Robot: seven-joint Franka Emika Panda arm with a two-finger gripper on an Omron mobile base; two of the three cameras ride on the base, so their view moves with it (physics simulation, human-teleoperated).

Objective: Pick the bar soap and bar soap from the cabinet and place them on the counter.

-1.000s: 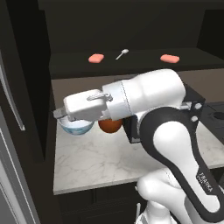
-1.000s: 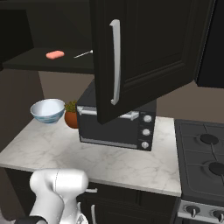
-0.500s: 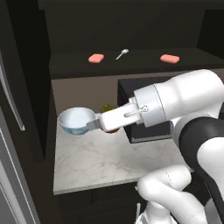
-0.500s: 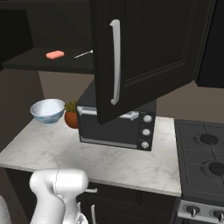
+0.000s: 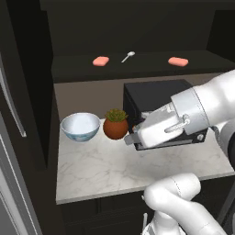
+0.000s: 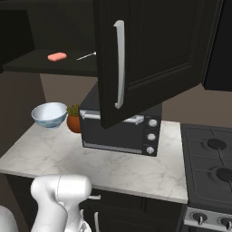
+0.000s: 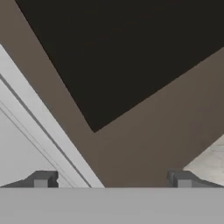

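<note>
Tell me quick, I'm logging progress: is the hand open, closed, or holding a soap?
Hand: open, fingers wide apart, holding nothing.

The arm swung right, carrying the gripper (image 7: 111, 179) from over the bowl (image 5: 80, 126) to in front of the toaster oven (image 5: 158, 98).

Left and right base views: behind the arm, facing forward and down, sharing the white-grey veined marble bench (image 5: 105, 170) (image 6: 63, 154). Hand view: close on a brown wall (image 7: 148, 131).
</note>
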